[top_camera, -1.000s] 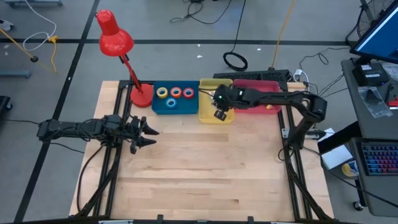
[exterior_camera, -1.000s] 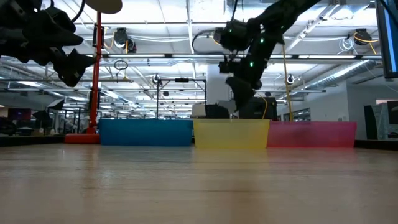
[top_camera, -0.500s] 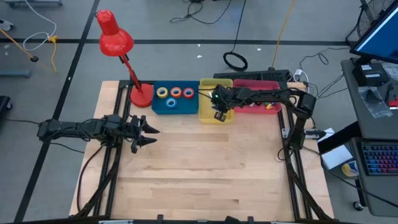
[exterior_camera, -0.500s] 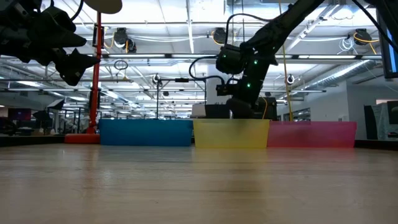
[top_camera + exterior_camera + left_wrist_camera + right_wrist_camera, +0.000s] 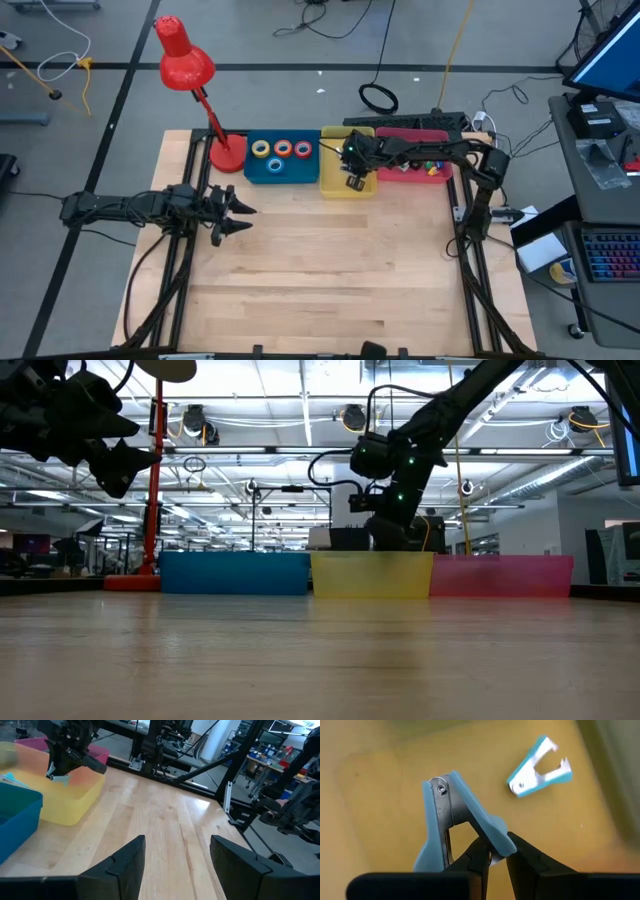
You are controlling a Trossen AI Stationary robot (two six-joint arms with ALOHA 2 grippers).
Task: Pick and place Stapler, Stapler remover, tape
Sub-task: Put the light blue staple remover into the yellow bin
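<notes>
My right gripper [image 5: 352,182] reaches over the yellow bin [image 5: 332,180] and is shut on a pale-blue staple remover [image 5: 451,820]. A second staple remover [image 5: 540,767] lies flat on the bin's yellow floor beyond it. In the low view the right gripper [image 5: 386,532] dips to the rim of the yellow bin [image 5: 372,576]. Yellow [image 5: 261,149], orange [image 5: 282,149], red [image 5: 303,149] and blue [image 5: 275,165] tape rolls lie in the blue bin [image 5: 250,172]. My left gripper [image 5: 243,218] hovers open over the table's left side. Small staplers show in the pink bin. My right gripper pinches the free end of one blue handle wing [image 5: 492,836] of the staple remover between its two fingers [image 5: 479,857], coming from above and pointing down. The remover's riveted pivot [image 5: 440,787] points away from the fingers. Whether it touches the bin floor, I cannot tell.
A pink bin [image 5: 440,176] with small coloured staplers stands right of the yellow one. A red desk lamp [image 5: 185,62] stands with its base [image 5: 226,156] left of the blue bin. Bare wooden tabletop [image 5: 330,270] fills the near half.
My right gripper has come down with the staple remover, from well above the yellow bin to its rim, and has since held almost still. The fingers have stayed shut on the remover. My left arm has not moved.
</notes>
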